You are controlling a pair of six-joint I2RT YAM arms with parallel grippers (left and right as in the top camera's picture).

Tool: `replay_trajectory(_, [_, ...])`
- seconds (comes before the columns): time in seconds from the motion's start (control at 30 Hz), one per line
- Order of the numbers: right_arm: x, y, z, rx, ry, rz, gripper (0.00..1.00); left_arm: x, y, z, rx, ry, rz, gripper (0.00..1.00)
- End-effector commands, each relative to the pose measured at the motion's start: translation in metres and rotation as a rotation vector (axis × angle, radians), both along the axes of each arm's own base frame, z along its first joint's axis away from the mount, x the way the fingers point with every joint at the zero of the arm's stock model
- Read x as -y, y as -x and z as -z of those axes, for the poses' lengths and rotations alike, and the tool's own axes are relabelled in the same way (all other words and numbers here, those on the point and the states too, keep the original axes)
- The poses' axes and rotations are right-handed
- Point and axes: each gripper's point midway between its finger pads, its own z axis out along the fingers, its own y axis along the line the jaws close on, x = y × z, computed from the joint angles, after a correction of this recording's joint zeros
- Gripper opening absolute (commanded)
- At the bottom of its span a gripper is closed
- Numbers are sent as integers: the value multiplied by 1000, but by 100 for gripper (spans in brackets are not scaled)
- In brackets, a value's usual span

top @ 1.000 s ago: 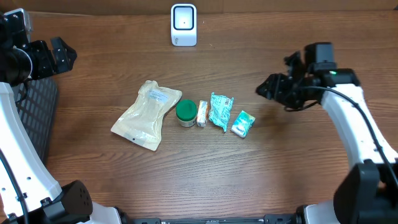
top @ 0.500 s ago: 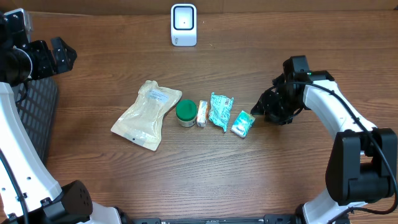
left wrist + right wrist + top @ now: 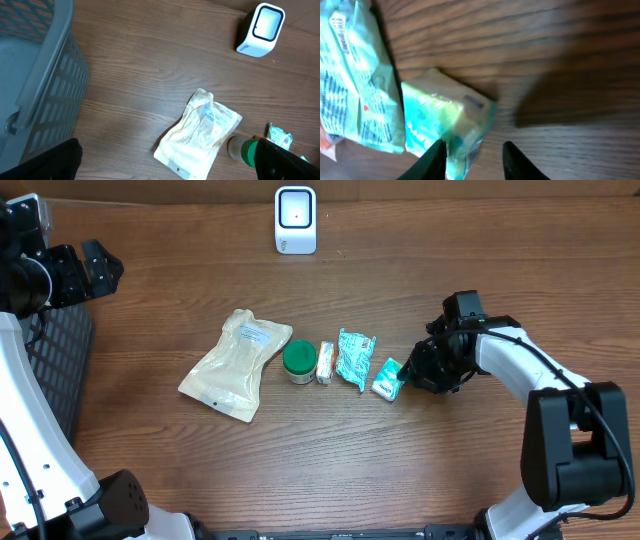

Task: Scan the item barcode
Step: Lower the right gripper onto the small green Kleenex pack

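1. Right wrist view: right pincer point(image 3: 472, 161) apart, astride one end of the small green packet point(image 3: 445, 132); not clamped.
2. Packet mid-counter point(image 3: 480, 480), just beside the teal pouch point(image 3: 355, 358).
3. Likely light, soft, slippery film; pinch across its narrow width.

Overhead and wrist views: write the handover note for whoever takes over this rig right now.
Right tool: open, low over the table, jaws straddling the end of the small green packet nearest that arm; not clamped yet.
Left tool: open, empty, near the basket.
Items: tan pouch, green-lidded jar, small bar, teal sachet and the packet lie in a row; scanner stands at the far edge.
Done: nothing lifted.
Left: grip the packet, lift it, show its barcode to the scanner.
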Motion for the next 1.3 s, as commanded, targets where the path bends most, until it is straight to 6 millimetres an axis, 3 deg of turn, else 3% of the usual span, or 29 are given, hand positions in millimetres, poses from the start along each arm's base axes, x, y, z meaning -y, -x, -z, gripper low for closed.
replay_trajectory(0.0, [-4,-10,-15,48,-12,-41,32,1,-1,0,-2,-11,14,100])
replay_trajectory(0.2, [-9,-15,-55,101,0,-132,33,1,-1,0,-2,-11,14,100])
replay_trajectory(0.3, [-20,-6,-58,91,26,-194,30,1,-1,0,-2,-11,14,100])
replay_trajectory(0.53, [-64,19,-50,110,113,-389,17,1,-1,0,-2,-11,14,100])
replay_trajectory(0.73, [-80,31,-36,153,230,-474,13,1,-1,0,-2,-11,14,100])
replay_trajectory(0.97, [-75,23,-23,170,290,-485,11,1,-1,0,-1,-11,14,100])
replay_trajectory(1.27, [-73,34,-5,119,288,-571,8,1,-1,0,-1,-11,14,100])
